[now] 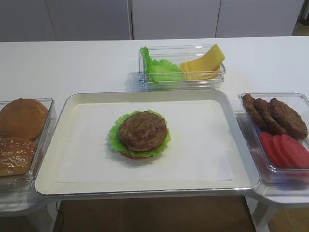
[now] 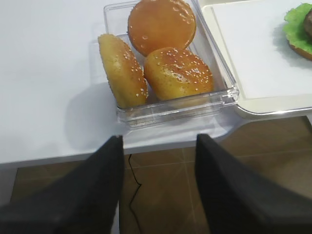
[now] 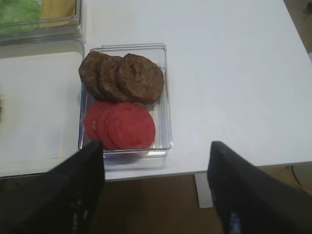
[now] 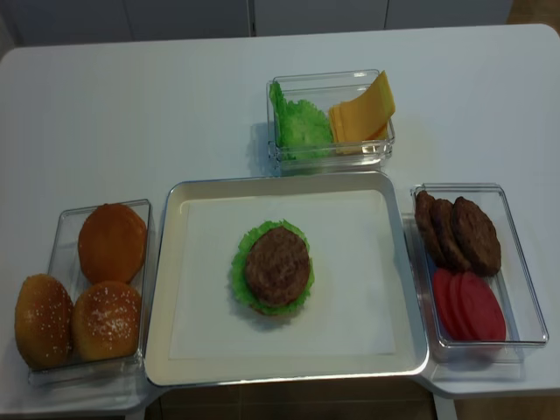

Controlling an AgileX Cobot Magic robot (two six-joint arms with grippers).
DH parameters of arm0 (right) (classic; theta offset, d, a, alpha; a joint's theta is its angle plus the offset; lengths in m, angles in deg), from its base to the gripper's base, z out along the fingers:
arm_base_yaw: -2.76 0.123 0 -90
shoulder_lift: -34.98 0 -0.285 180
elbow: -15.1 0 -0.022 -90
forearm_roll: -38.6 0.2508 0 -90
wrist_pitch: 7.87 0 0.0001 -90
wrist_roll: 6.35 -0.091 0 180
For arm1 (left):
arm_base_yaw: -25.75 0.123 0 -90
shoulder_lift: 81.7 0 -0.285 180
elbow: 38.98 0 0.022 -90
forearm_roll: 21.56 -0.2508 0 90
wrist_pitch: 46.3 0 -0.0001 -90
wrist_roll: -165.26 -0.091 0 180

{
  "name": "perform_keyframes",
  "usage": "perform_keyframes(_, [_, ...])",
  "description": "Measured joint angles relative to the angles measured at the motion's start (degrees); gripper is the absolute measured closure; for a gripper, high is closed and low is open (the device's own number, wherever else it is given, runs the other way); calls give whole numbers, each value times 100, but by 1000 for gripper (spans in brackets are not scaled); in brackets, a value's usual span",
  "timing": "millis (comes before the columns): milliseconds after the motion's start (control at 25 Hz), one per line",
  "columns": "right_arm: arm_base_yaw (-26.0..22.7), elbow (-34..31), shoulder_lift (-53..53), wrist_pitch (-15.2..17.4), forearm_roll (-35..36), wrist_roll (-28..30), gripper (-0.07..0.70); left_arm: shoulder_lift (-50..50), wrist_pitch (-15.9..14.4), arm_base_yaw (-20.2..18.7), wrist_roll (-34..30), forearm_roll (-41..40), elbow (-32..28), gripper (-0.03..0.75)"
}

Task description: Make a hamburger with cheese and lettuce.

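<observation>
Hamburger [image 1: 143,135] centred on tray [image 1: 231,111], patty uppermost for layering; cheese [image 1: 203,65] beside lettuce [image 1: 159,67] in rear container. Right end effector [image 3: 156,161] open and left end effector [image 2: 158,161] part open, both empty, parked clear of table [image 1: 72,63].

The tray [image 1: 239,159] looks smooth and cream-coloured with a shiny rim, lined with a matt white paper sheet [image 1: 203,145], and the table [image 1: 72,63] is smooth matt white. The containers [image 4: 516,262] are clear glossy plastic. The hamburger [image 1: 141,134] shows a rough brown patty over frilly lettuce [image 4: 302,127]; the cheese [image 4: 360,114] looks smooth, the buns [image 2: 178,73] glossy and seeded.
</observation>
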Motion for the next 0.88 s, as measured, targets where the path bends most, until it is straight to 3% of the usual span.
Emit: perform_keyframes(880, [0,-1804,-3080,53,270,266,112,0,0,0,0,0,0,356])
